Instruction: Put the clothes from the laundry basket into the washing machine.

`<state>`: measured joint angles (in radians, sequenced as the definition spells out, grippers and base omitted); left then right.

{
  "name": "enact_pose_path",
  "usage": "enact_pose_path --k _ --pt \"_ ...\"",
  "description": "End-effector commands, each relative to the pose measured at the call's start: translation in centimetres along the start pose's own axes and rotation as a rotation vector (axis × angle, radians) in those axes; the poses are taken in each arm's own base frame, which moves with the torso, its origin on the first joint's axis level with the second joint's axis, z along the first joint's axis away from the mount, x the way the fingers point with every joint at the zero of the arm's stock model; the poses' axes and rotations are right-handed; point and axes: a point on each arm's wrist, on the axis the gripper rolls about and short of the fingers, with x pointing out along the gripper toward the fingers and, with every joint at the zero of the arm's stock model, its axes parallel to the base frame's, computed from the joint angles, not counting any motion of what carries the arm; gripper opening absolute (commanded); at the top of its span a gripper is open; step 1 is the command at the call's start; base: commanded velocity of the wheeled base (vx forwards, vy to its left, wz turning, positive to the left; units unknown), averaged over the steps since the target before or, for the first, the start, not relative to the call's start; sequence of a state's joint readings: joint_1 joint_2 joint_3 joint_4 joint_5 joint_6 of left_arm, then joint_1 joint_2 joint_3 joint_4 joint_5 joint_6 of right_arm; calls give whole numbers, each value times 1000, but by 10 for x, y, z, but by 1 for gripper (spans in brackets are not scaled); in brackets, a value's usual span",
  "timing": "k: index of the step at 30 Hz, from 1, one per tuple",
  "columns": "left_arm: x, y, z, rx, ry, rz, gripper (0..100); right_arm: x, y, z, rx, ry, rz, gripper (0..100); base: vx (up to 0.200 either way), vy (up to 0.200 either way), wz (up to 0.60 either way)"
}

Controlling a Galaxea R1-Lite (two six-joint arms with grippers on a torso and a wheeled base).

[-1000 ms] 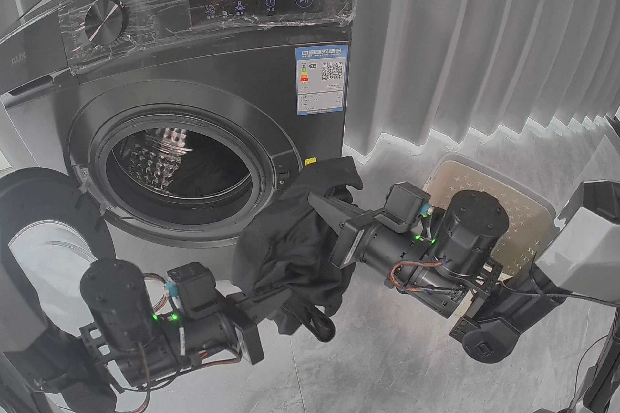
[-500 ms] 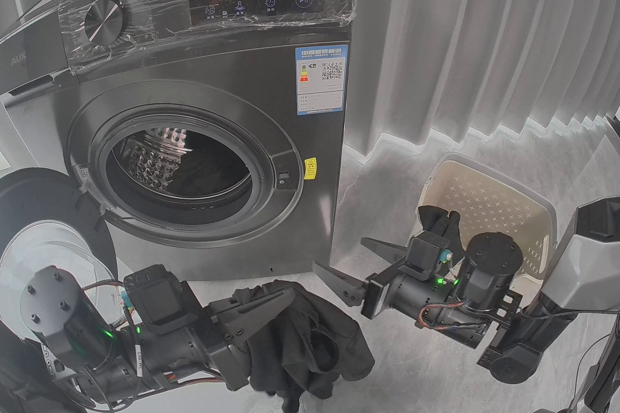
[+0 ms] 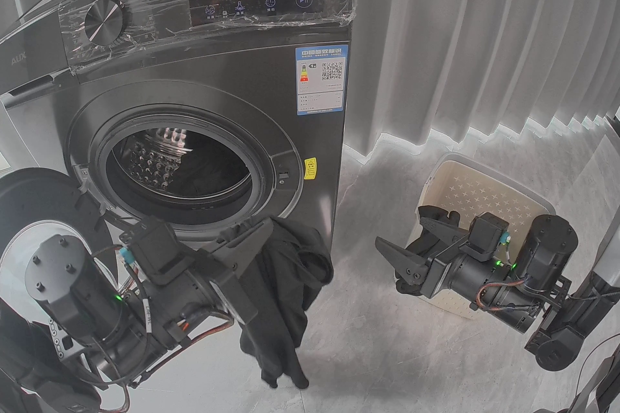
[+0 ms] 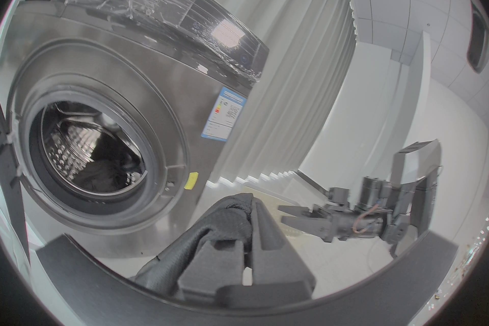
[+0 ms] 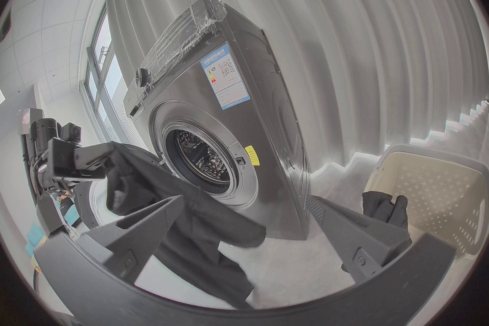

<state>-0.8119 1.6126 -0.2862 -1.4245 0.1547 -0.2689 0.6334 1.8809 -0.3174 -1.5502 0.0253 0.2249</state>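
Note:
A black garment [image 3: 284,298] hangs from my left gripper [image 3: 258,233], which is shut on its top edge just below and right of the washing machine's open drum [image 3: 181,169]. In the left wrist view the fingers [image 4: 270,250] pinch the black cloth [image 4: 214,235], facing the drum [image 4: 91,148]. My right gripper [image 3: 400,227] stands open with nothing in it, low over the floor beside the cream laundry basket [image 3: 510,201]. Another dark piece of clothing [image 3: 439,217] drapes over the basket's near rim, also seen as a dark bundle [image 5: 384,207] in the basket [image 5: 438,184].
The machine's round door [image 3: 39,221] is swung open at the left, close to my left arm. White curtains [image 3: 484,27] hang behind the basket. Bare grey floor [image 3: 368,343] lies between the two arms. Dark laundry lies inside the drum.
My right gripper let go of the black garment and drew back right toward the basket. My left gripper dipped with the garment, then lifted it up toward the drum opening.

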Motion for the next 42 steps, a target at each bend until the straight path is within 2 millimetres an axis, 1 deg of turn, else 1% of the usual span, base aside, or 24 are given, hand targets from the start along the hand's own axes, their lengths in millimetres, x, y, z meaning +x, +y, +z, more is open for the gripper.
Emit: enact_pose_path --k 1,5,10,13,18,20,25,27,29,32,34,36,38,40,42 --pt "10 3 -2 21 -4 33 0 -4 0 4 0 -11 -3 100 0 0 0" --pt "9 3 -1 22 -10 35 0 -5 -2 -4 -6 23 -11 100 0 0 0" --pt "9 3 2 23 -23 31 0 -9 -1 -9 -23 50 -10 100 0 0 0" --pt "10 1 10 28 -57 27 0 -11 -1 -12 -24 66 -2 100 0 0 0" --pt "13 -1 20 25 -104 18 0 -8 -1 -13 -25 69 11 100 0 0 0" --pt "13 -1 20 25 -104 18 0 -8 -1 -13 -25 69 11 100 0 0 0" --pt "14 -4 26 22 -127 1 0 -11 12 -18 -30 97 68 100 0 0 0" --pt "16 -5 28 21 -136 -3 0 -10 16 -26 -32 128 88 100 0 0 0" --pt "16 -5 28 20 -136 -3 0 -6 20 -29 -42 138 134 100 0 0 0" --pt "16 -6 28 20 -137 -6 0 -1 21 -30 -65 149 208 100 0 0 0" --pt "16 -6 27 20 -133 -7 0 2 21 -34 -74 158 225 100 0 0 0" --pt "15 -6 27 19 -133 -10 0 16 19 -32 -76 130 234 100 0 0 0" --pt "14 -6 26 19 -130 -12 0 32 16 -35 -75 115 238 100 0 0 0" --pt "14 -6 26 19 -128 -13 0 44 12 -38 -75 107 246 100 0 0 0" --pt "14 -6 26 20 -126 -17 0 51 13 -39 -78 102 272 100 0 0 0"
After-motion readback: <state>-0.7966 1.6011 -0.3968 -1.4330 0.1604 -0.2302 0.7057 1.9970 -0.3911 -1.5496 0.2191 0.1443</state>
